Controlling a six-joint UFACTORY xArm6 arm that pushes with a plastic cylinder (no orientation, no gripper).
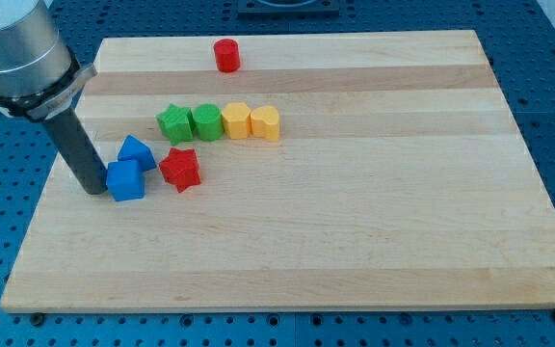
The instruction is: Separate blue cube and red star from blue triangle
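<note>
Toward the view's left of the wooden board, my tip rests against the left face of the blue cube, a glossy, square-edged block; it is a bare rod, so it clasps nothing. Just above the cube and touching it sits the blue triangle, peaked and of the same bright blue, while the red star, stubby-pointed, lies just to the cube's right. Farther up stands a row of green star, green cylinder, yellow block and yellow heart-like block, with a red cylinder near the top edge.
</note>
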